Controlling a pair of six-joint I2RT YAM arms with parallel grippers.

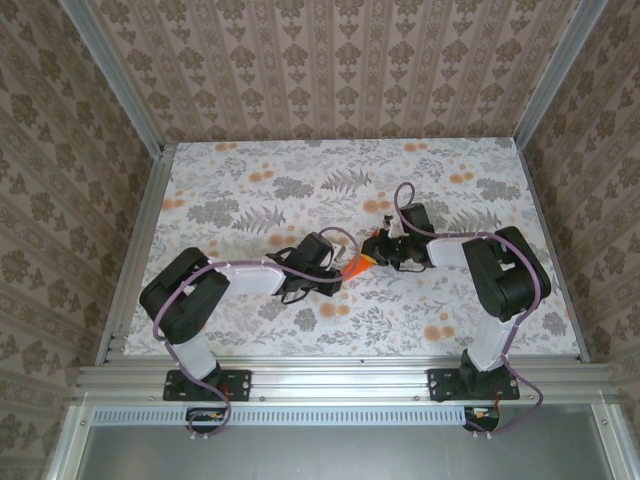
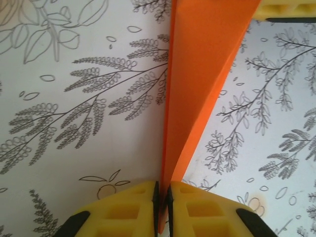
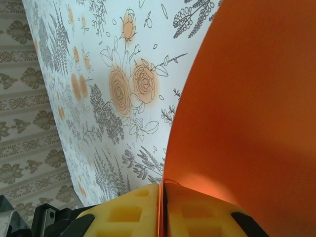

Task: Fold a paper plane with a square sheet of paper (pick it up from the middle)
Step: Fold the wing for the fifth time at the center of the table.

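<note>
both arms meet over the middle of the tablecloth [image 1: 250, 200], and the orange paper [image 1: 358, 265] sits between them as a small wedge, apparently lifted just clear of the tablecloth. the left gripper [image 2: 163, 197] has its yellow pads [image 2: 123, 212] pressed together on the paper's narrow end, pinching the layers right at the fold. the right gripper [image 3: 162, 207] is pinched on the paper too, with the thin sheet clamped edge-on between its pads. to do this step well, i'd say both pinches want to be firm but gentle, since thin paper like this will probably tear or slip if the arms pull apart. the fold line should run straight from one grip to the other before anything gets pressed down onto the tablecloth, or the crease could set crooked. from above you get the layout, two arms nose to nose over the tablecloth, but the paper is too small there to read its folds. the left wrist camera gives what that misses: two orange layers opening in a slim v away from the pads, with the tablecloth's leaf print behind. the right wrist camera shows the other face, a broad orange sheet bowing outward and glowing near the pads.
</note>
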